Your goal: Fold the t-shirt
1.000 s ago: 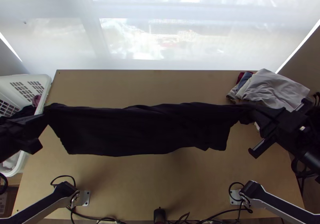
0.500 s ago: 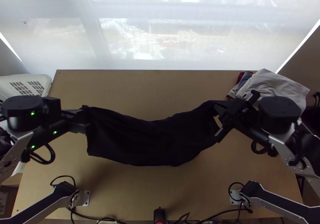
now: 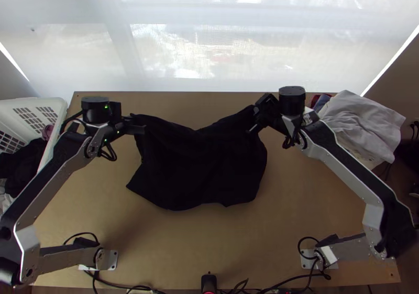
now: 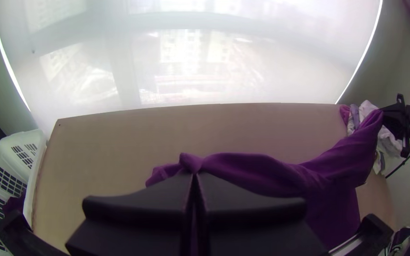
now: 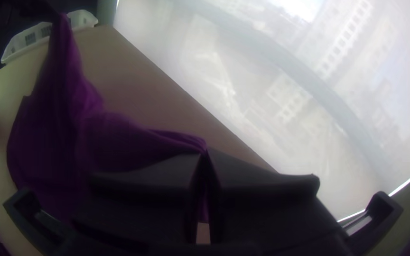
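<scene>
T-shirt (image 3: 201,163), dark, hangs by its upper corners between the grippers over the middle of the table, the top edge sagging and the cloth loosely draped below. Left gripper (image 3: 140,126) is closed on one corner; right gripper (image 3: 255,118) is closed on the other. A white plastic basket (image 3: 61,106) with slotted walls stands at the table's left edge, holding dark cloth (image 3: 23,160) and a pink piece (image 3: 47,131). At the far right corner, a pale grey cloth (image 3: 361,121) lies bunched beside red (image 3: 315,100) and blue (image 3: 321,103) cloth. Bare wooden table (image 3: 157,252) runs between the shirt and the near edge, where cables (image 3: 115,285) lie; a narrower strip separates it from the far edge. Beyond stands a bright window behind a translucent blind (image 3: 183,42).
</scene>
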Controlling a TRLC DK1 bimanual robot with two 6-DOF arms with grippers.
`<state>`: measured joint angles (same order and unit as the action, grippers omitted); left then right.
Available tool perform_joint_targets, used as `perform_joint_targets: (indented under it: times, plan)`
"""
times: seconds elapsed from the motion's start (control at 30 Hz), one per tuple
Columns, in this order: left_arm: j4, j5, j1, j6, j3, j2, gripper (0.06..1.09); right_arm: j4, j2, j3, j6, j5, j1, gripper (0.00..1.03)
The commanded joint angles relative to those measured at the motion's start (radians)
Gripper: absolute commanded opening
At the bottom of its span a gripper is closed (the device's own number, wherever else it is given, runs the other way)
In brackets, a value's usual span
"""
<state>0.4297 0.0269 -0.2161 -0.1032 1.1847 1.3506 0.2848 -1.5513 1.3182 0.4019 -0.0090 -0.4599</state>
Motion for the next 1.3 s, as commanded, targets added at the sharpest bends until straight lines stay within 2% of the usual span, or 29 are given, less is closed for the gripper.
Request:
perform_joint_targets:
  times: [0.0,0.17,0.33,0.53,0.67,0.7,0.77,0.87,0.9,0.93,1.0,1.07,1.13,1.17,1.27]
  plan:
    - [-0.21,0.007,0.067,0.039,-0.004,0.248,0.09,-0.099,-0.282,0.09,0.018,-0.006,0.087,0.03]
    - [-0.2,0.008,0.086,0.046,0.03,0.277,0.09,-0.091,-0.313,0.121,-0.021,-0.006,0.104,0.03]
    - [-0.12,-0.005,0.049,0.06,-0.102,0.117,0.09,-0.088,-0.181,-0.039,-0.037,-0.005,0.099,0.03]
    - [0.006,-0.025,-0.1,0.069,-0.307,-0.134,0.09,-0.061,-0.016,-0.191,-0.037,-0.005,0.104,0.03]
    - [0.086,-0.025,-0.266,0.03,-0.438,-0.231,0.09,-0.055,0.008,-0.263,-0.043,-0.005,0.119,0.04]
    - [0.09,-0.025,-0.304,0.019,-0.468,-0.237,0.09,-0.056,0.008,-0.275,-0.044,-0.005,0.119,0.13]
    - [0.09,-0.025,-0.359,-0.018,-0.516,-0.238,0.09,-0.056,-0.001,-0.283,-0.063,-0.003,0.116,0.42]
    - [0.086,-0.025,-0.396,-0.058,-0.551,-0.235,0.09,-0.055,-0.012,-0.266,-0.087,-0.003,0.104,0.46]
    - [0.084,-0.025,-0.402,-0.066,-0.556,-0.235,0.09,-0.053,-0.012,-0.258,-0.097,-0.003,0.101,0.53]
    - [0.084,-0.025,-0.402,-0.07,-0.556,-0.235,0.1,-0.05,-0.012,-0.252,-0.109,-0.003,0.095,0.66]
    - [0.093,-0.024,-0.396,-0.072,-0.542,-0.24,0.23,-0.029,-0.009,-0.238,-0.124,-0.003,0.092,0.95]
    - [0.104,-0.024,-0.359,-0.07,-0.51,-0.249,0.31,-0.019,0.005,-0.24,-0.14,-0.003,0.089,0.99]
    - [0.107,-0.024,-0.302,-0.067,-0.467,-0.242,0.47,-0.019,0.031,-0.254,-0.146,-0.003,0.086,0.99]
    - [0.107,-0.024,-0.27,-0.062,-0.442,-0.231,0.48,-0.019,0.045,-0.263,-0.147,-0.003,0.084,0.99]
    - [0.107,-0.024,-0.169,-0.061,-0.349,-0.166,0.62,-0.018,0.089,-0.286,-0.166,-0.003,0.079,0.99]
